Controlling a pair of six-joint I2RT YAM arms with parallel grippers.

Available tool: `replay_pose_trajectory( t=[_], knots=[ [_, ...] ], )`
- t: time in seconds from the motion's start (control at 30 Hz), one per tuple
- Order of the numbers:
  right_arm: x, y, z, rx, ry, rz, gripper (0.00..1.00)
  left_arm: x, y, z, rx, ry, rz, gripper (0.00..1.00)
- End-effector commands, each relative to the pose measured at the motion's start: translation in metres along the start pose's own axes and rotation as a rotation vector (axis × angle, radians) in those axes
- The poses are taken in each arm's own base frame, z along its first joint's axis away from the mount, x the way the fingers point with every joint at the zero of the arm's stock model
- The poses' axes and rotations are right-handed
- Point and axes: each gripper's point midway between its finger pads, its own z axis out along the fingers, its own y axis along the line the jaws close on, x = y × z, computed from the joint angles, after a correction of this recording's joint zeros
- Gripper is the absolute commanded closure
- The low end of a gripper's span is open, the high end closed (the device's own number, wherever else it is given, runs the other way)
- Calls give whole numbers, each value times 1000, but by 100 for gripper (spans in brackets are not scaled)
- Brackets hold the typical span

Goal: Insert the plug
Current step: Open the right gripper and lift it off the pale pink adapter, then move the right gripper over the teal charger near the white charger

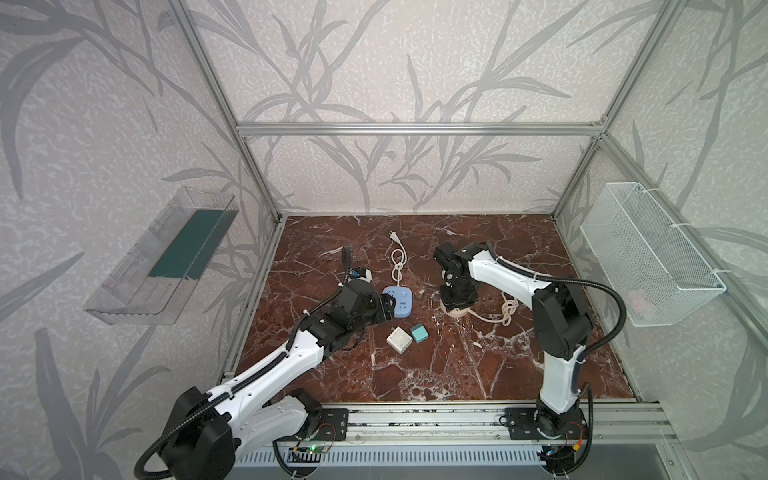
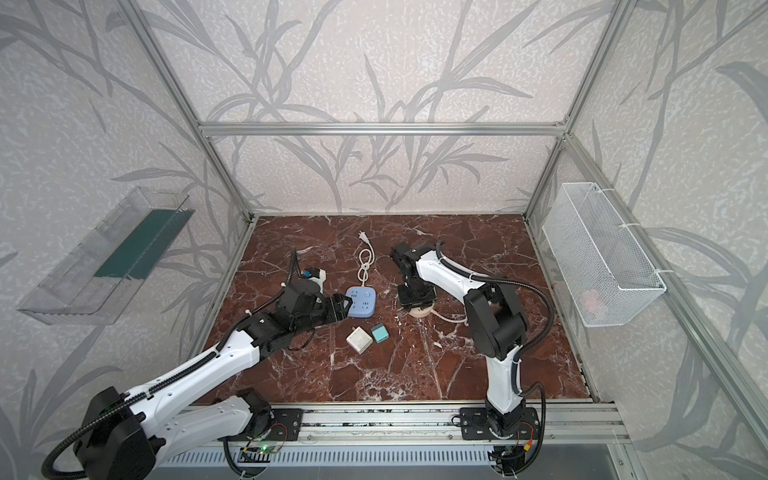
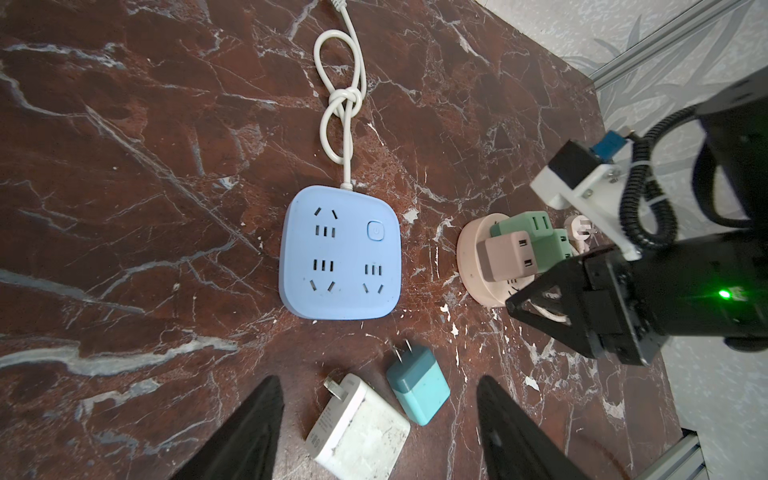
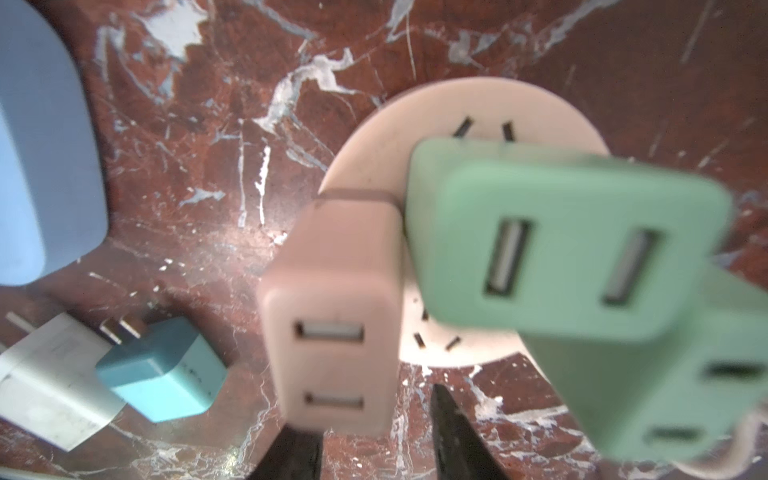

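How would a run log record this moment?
left end effector: open, near blue power strip | right end effector: open, over pink plug in round socket | white plug, teal plug: loose

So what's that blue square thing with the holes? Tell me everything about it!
It is a light blue socket box, a square with rounded corners, looking like smooth matte plastic. Its top has three groups of plug slots, all empty, and a small power button in one corner. A white cord leaves one edge, tied in a loose knot, and ends in a plug. The box lies flat on the red marble table, and nothing else seems to touch it.
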Motion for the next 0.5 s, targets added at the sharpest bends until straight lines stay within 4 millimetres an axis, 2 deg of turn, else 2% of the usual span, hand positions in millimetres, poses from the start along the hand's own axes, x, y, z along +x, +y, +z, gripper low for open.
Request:
replay_pose_trajectory(
  t=[0.0,0.17,0.3,0.4,0.47],
  knots=[
    [12,6,-29,-71,-61,-5,57,-7,-1,-4,0,-34,-19,28],
    [14,26,-63,-123,-314,-70,59,-6,2,-4,-4,-37,-33,28],
    [23,52,-63,-122,-467,-212,60,-6,3,-7,-6,-40,-46,28],
    [36,67,-57,-199,-400,-263,60,-5,4,-11,-3,-39,-61,28],
    [41,77,-51,-225,-426,-309,59,0,6,-11,4,-32,-74,28]
  ],
)
